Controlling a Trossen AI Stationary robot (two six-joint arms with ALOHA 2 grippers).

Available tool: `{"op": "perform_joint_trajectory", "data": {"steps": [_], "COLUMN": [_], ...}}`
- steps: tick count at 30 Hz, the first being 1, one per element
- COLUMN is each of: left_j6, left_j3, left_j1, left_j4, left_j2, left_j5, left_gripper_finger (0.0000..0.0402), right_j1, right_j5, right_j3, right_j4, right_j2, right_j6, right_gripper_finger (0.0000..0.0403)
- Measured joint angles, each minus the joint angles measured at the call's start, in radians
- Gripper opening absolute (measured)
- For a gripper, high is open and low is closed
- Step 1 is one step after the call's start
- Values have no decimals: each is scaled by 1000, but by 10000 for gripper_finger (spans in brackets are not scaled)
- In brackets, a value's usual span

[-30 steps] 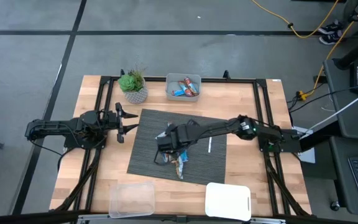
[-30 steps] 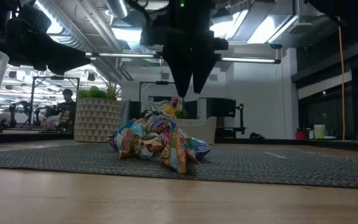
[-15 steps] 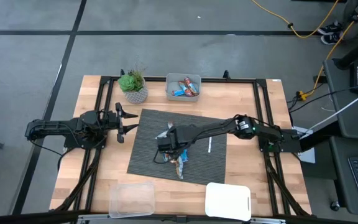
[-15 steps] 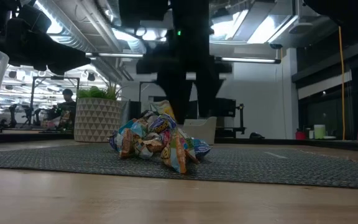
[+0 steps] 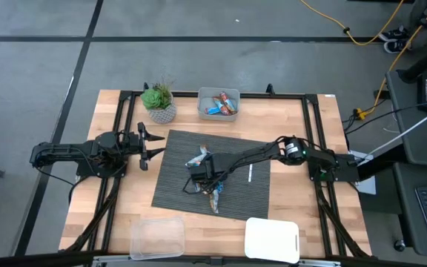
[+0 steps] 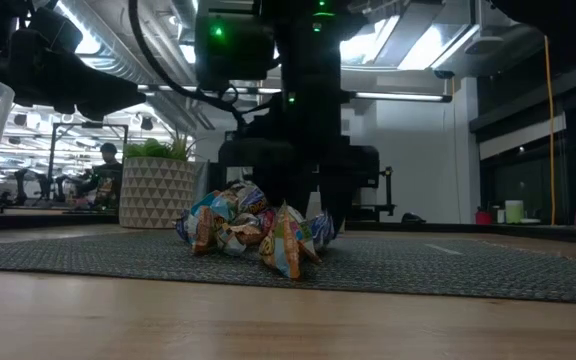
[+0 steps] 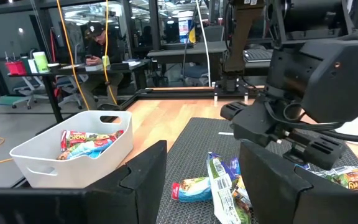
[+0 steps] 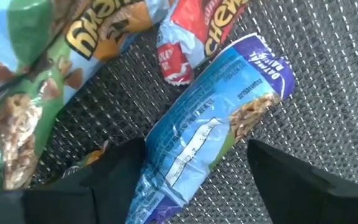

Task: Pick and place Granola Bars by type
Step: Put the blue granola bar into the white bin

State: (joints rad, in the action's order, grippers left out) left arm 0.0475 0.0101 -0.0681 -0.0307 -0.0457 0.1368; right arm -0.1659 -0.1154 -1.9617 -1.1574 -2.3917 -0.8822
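Note:
A pile of shiny wrapped granola bars [image 5: 207, 182] lies on the dark mat [image 5: 176, 189]; it also shows in the low view [image 6: 253, 230]. My right gripper [image 5: 202, 172] is down at the pile, open. In the right wrist view its fingers [image 8: 114, 180] stand on either side of a blue-purple bar [image 8: 216, 130] that lies flat on the mat, with red and green-brown bars [image 8: 48, 68] beside it. My left gripper [image 5: 151, 145] waits open and empty at the mat's left edge. My right gripper comes at the blue-purple bar's end [image 8: 166, 180] from above, pointing down, one open finger on each long side. I cannot tell whether the fingers touch the bar. The bar lies flat on the mat.
A white bin [image 5: 219, 104] holding a few bars stands at the far edge, beside a potted plant [image 5: 159, 102]. A thin white stick [image 5: 250, 173] lies on the mat. A clear container [image 5: 156, 237] and a white lid [image 5: 273, 239] sit at the near edge.
My right gripper has gone down from above the pile until its fingers stand at mat level among the bars. It has also gone slightly toward the table's near edge. The pile has kept its place.

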Motion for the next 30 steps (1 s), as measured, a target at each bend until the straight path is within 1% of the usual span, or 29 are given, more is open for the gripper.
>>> {"op": "perform_joint_trajectory", "data": {"steps": [3, 6, 9, 17, 20, 24, 30], "left_j6": [0, 0, 0, 0, 0, 0, 0], "left_j3": [0, 0, 0, 0, 0, 0, 0], "left_j1": [0, 0, 0, 0, 0, 0, 0], "left_j4": [0, 0, 0, 0, 0, 0, 0], "left_j2": [0, 0, 0, 0, 0, 0, 0], "left_j5": [0, 0, 0, 0, 0, 0, 0], "left_gripper_finger": [191, 191, 189, 191, 189, 190, 190], "right_j1": [0, 0, -1, -2, -2, -3, -2], "right_j5": [3, 9, 23, 71, 74, 67, 5], "right_j3": [0, -3, -3, -3, -4, -1, -3], "right_j4": [4, 10, 19, 17, 4, -37, -110], "right_j2": [0, 0, 0, 4, 11, 35, 104], "right_j6": [6, 24, 44, 89, 109, 114, 106], "right_gripper_finger": [283, 255, 212, 75, 41, 37, 55]}}
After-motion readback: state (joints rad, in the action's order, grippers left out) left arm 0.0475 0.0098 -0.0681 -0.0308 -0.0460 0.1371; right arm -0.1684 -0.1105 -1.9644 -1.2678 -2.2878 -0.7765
